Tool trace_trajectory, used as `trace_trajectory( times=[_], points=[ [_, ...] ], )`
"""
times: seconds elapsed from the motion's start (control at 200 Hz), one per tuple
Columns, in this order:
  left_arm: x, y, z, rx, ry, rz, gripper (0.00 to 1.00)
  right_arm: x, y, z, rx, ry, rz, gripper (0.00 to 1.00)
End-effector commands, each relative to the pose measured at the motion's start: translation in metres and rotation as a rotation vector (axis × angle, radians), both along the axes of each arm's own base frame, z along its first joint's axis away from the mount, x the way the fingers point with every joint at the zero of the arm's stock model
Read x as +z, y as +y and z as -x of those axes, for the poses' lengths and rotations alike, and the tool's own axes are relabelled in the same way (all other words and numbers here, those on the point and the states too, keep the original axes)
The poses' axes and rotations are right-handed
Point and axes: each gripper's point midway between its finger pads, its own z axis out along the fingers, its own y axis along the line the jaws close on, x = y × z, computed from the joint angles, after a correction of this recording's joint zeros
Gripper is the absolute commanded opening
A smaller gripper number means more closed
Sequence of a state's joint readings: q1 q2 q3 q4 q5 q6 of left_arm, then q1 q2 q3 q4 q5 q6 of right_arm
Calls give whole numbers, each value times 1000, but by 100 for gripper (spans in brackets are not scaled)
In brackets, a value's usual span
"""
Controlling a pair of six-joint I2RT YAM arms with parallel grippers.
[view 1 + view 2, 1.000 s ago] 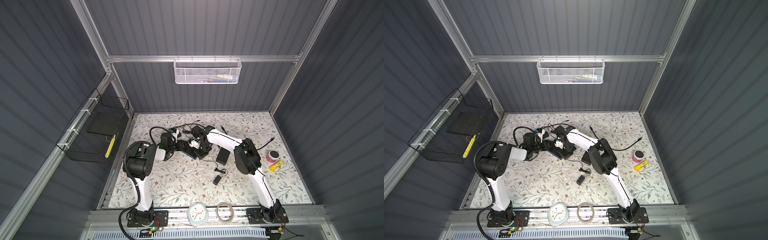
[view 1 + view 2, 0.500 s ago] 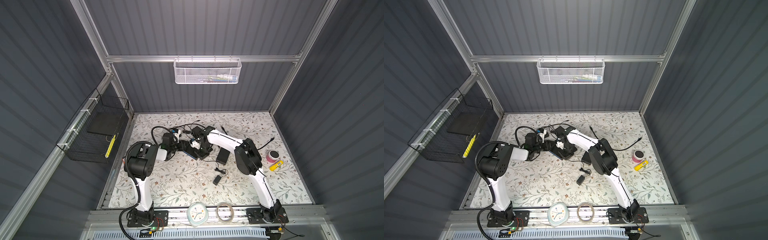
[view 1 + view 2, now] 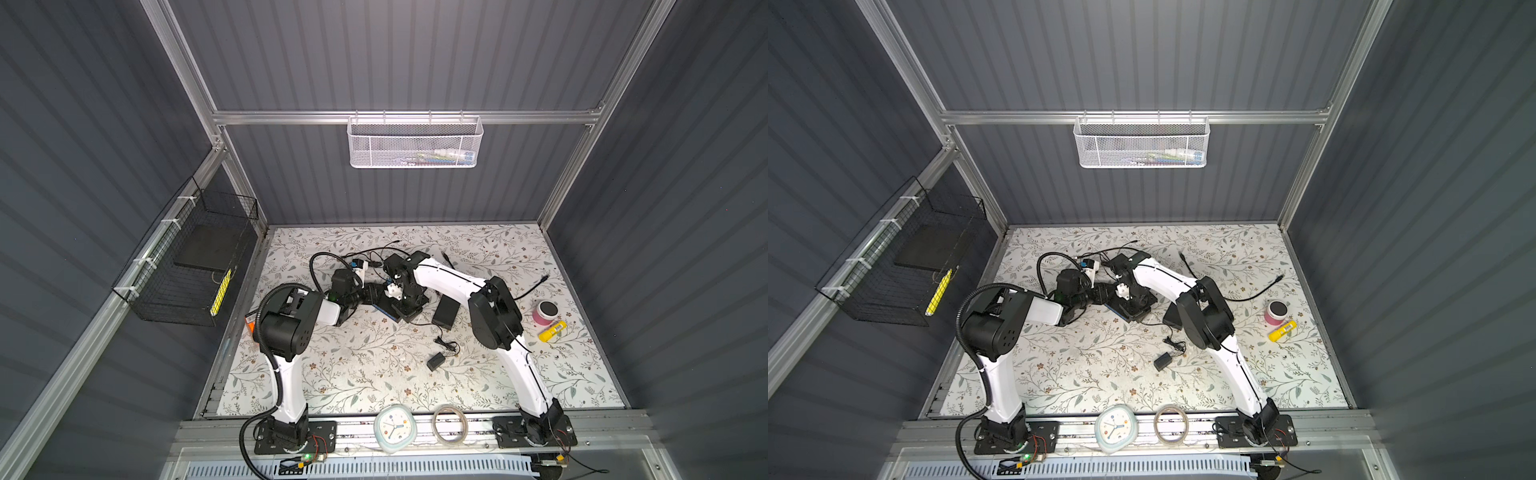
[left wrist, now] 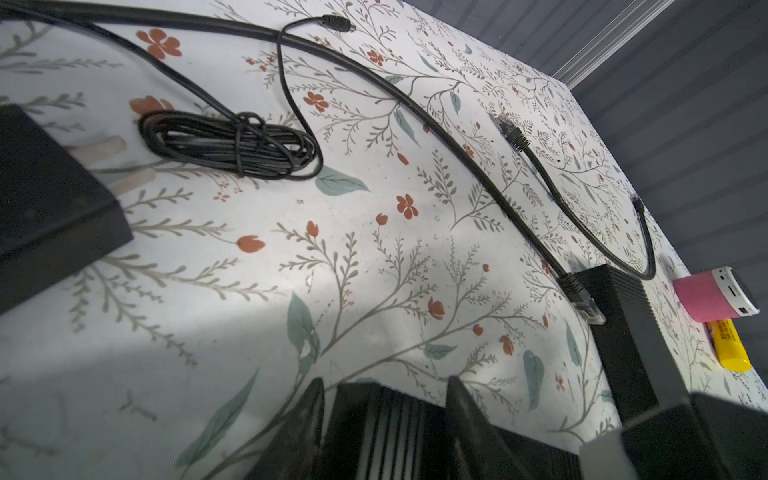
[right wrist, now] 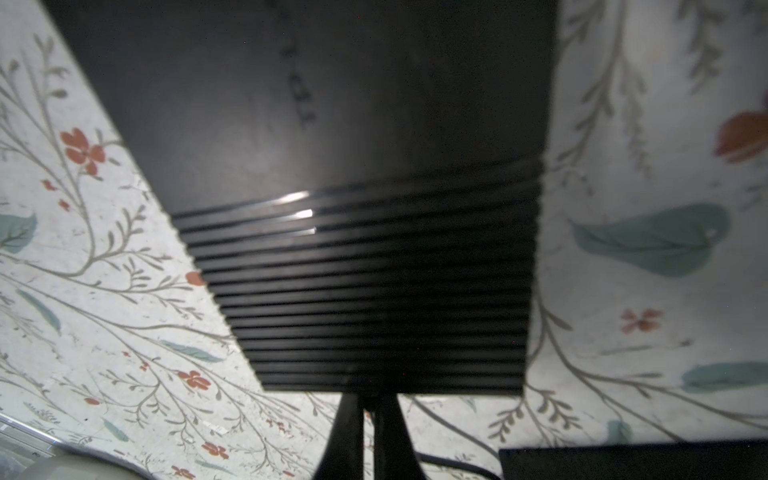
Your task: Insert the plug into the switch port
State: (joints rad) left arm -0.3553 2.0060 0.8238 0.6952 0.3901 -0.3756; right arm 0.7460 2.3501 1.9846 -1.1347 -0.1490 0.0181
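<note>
Though unclear overhead, left gripper [image 4: 385, 380] clasps switch [image 4: 382, 424].

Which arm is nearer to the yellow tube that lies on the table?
Right. The right arm has its elbow close beside the yellow tube, apart from it; the left arm stands on the opposite side of the table.

No text is legible anywhere.
- Black box [image 5: 332, 124]: faint raised lettering on top, too blurred to read.
- Yellow tube [image 4: 729, 345]: dark print, too small.
- Clock [image 3: 395, 428]: dial marks too small.
</note>
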Motion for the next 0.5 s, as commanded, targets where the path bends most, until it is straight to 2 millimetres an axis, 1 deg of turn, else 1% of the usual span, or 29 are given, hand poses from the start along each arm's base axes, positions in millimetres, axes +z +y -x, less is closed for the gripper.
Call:
trace_trajectory(
  times=[0.0, 0.03, 0.095, 0.12, 0.14, 0.24, 0.34, 0.39, 0.46, 0.495],
  points=[
    [-110, -50, 219, -365, 775, -29, 46, 113, 166, -100, 123, -513, -715, 0],
    [-111, -50, 221, -364, 781, -25, 46, 121, 170, -104, 125, -541, -740, 0],
    [-111, -53, 222, -366, 783, -14, 45, 128, 173, -107, 123, -558, -758, 0],
    [-112, -54, 223, -367, 785, -10, 45, 129, 174, -108, 122, -560, -761, 0],
    [-112, -54, 224, -366, 790, -7, 45, 131, 177, -104, 137, -539, -786, 0],
    [-112, -58, 226, -366, 792, 14, 45, 135, 181, -106, 138, -543, -805, 0],
    [-111, -57, 226, -359, 791, 12, 45, 131, 182, -105, 136, -532, -807, 0],
    [-110, -55, 222, -340, 785, -7, 44, 128, 180, -103, 136, -526, -800, 0],
    [-112, -45, 217, -296, 791, -53, 43, 123, 174, -98, 139, -518, -782, 0],
    [-113, -38, 211, -259, 793, -71, 43, 118, 169, -95, 136, -515, -766, 0]
  ],
)
